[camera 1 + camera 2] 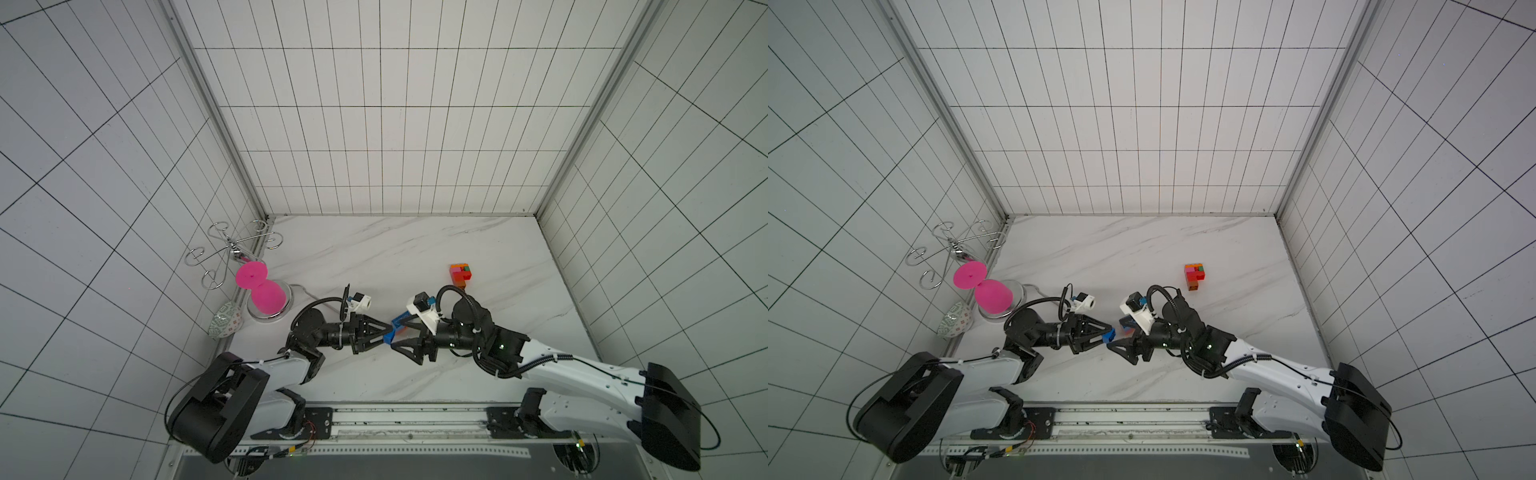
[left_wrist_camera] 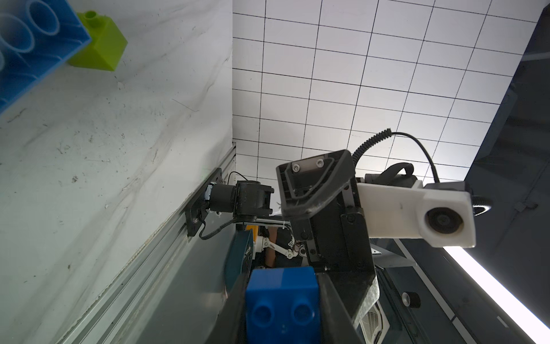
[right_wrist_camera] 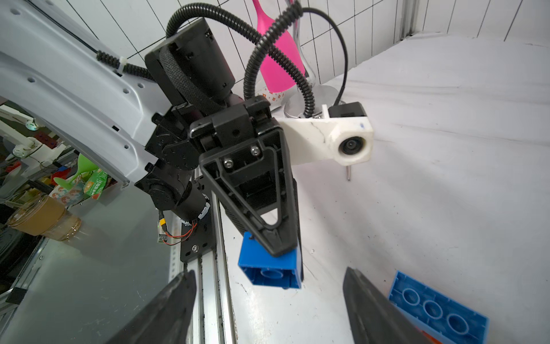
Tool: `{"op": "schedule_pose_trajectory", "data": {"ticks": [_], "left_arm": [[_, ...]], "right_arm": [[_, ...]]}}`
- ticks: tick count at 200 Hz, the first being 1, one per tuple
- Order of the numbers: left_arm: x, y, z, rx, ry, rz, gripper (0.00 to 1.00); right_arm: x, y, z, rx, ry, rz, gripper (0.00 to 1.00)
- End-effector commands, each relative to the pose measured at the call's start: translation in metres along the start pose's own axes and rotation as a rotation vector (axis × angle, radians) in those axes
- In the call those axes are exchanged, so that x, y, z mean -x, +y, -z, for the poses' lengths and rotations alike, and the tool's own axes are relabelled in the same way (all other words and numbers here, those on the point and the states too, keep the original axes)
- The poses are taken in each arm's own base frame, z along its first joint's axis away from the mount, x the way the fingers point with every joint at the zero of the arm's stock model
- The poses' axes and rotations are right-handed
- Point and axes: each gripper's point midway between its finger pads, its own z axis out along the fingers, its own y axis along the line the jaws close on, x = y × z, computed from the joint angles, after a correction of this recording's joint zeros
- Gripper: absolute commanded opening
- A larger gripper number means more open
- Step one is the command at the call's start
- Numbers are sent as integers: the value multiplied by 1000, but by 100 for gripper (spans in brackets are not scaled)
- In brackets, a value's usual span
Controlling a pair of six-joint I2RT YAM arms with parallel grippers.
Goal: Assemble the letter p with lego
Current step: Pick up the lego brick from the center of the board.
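Blue brick (image 3: 268, 268) in left claw (image 3: 284, 250); right claw (image 1: 400, 333) seemingly straddles it.

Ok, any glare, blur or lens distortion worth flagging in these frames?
In both top views: even light, wide-angle lens splays the grid walls. Left wrist view: light strip blown out white. Right wrist view: right gripper fingers blurred at the edge, blue brick sharp.

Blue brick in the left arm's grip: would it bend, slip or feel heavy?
Probably stiff: the blue brick shows crisp, square edges with the left end effector shut on it. Likely light, since its underside looks hollow. Its smooth, glossy walls might let it slip or twist if bumped.
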Motion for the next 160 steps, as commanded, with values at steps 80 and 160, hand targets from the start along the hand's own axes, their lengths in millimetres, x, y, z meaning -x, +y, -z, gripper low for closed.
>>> {"op": "schedule_pose_trajectory", "data": {"ticks": [80,160], "left_arm": [[-5,-4,3,-38,11,10,2],[-5,-4,3,-40,6,9,2]], "right_arm": [[-8,1,-16,-2,5,52,63],[-6,-4,-23,-24,7,51,51]]}}
